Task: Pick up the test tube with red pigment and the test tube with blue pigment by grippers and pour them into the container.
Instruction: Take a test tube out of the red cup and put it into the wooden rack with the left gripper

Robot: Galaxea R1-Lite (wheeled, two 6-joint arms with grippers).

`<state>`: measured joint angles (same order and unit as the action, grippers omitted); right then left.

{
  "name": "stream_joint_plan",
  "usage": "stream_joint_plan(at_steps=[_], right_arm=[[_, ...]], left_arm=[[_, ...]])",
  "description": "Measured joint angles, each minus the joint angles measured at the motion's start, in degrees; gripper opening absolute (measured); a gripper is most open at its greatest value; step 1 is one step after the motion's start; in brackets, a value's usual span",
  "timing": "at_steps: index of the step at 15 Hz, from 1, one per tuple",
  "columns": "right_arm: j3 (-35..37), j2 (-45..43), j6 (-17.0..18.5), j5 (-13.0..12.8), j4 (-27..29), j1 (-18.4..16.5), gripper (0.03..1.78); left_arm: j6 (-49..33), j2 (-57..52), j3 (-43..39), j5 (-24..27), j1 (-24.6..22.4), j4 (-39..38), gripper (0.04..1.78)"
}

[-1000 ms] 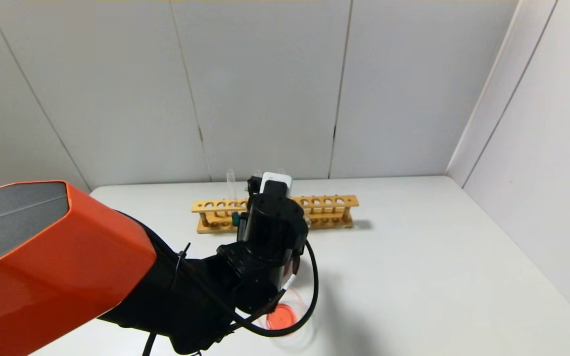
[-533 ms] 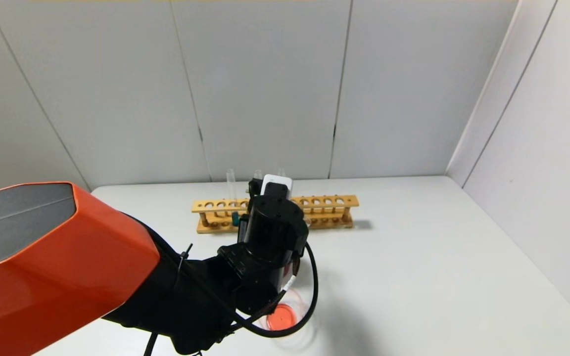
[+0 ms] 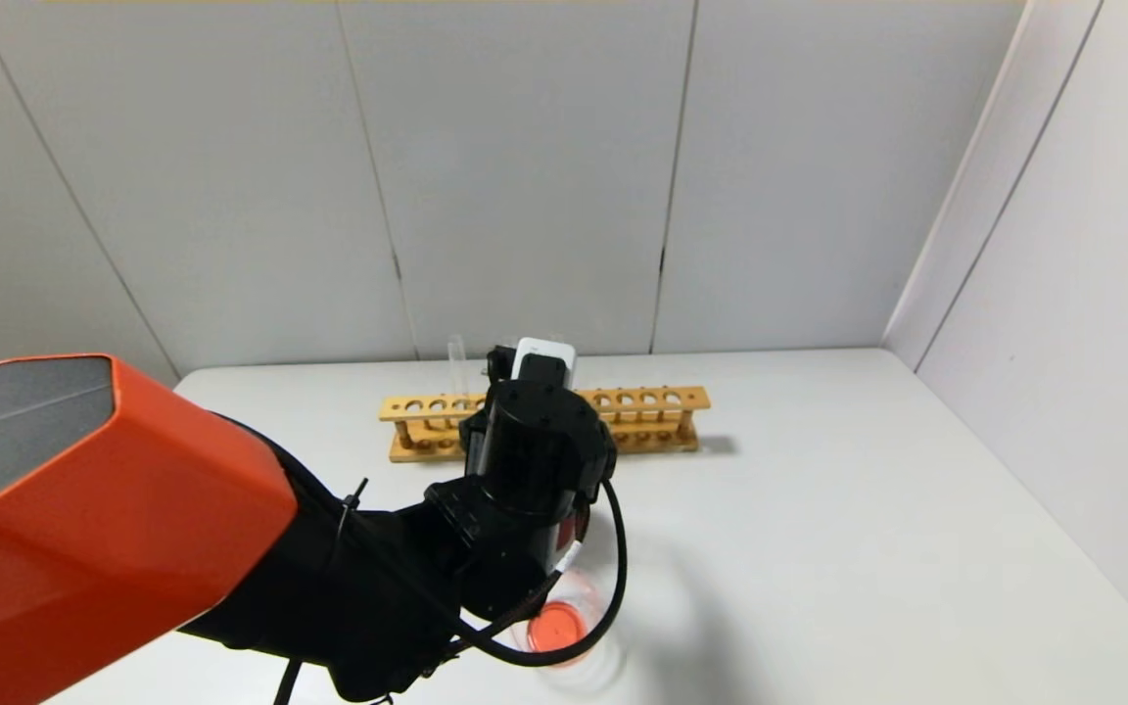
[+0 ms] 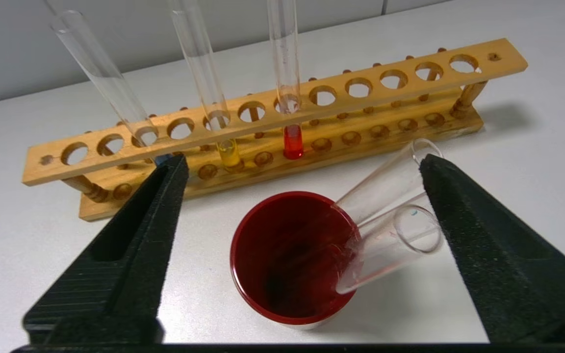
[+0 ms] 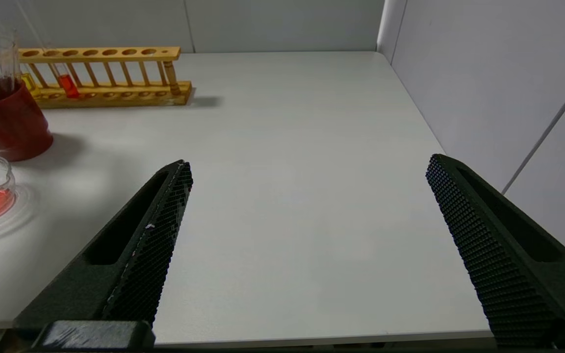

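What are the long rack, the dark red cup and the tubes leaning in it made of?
The rack looks like varnished wood, with visible grain. The dark red cup seems glossy and opaque, perhaps plastic or glazed ceramic. The leaning tubes look like clear glass, though clear plastic is possible.

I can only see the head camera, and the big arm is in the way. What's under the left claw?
Observer: A dark red cup. The left gripper is wide open above it.
Operator: Is anything in the cup?
Observer: Two glass tubes lean in it, mouths up, with no liquid showing.
Operator: Is there red stuff in the rack?
Observer: Yes. A tube with red liquid stands in the wooden rack, next to a yellow one.
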<state>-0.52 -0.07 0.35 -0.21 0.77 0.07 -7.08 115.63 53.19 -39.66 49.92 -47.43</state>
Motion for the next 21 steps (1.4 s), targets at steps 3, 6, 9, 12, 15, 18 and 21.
stream_joint_plan(at_steps=[3,6,9,12,15,18,21], right_arm=[[0.0,0.0,0.0,0.0,0.0,0.0,1.74],[0.0,0.0,0.0,0.0,0.0,0.0,1.74],[0.0,0.0,0.0,0.0,0.0,0.0,1.74],[0.0,0.0,0.0,0.0,0.0,0.0,1.74],[0.0,0.0,0.0,0.0,0.0,0.0,1.74],[0.0,0.0,0.0,0.0,0.0,0.0,1.74],[0.0,0.0,0.0,0.0,0.0,0.0,1.74]], left_arm=[[2.4,-4.7,-0.4,-0.3,-0.5,0.3,1.75],[6.6,-11.5,-1.4,-1.1,-3.8,0.5,1.75],[7.7,-18.7,-5.4,-1.4,-7.2,3.0,1.75],[7.0,-23.8,-13.5,-2.0,-8.6,2.8,1.75],[3.0,-25.3,-20.0,-3.2,-9.2,0.6,1.75],[0.3,-22.3,-22.5,-3.1,-9.8,-0.8,1.75],[-0.4,-16.0,-21.9,-1.9,-10.3,-6.2,1.75]])
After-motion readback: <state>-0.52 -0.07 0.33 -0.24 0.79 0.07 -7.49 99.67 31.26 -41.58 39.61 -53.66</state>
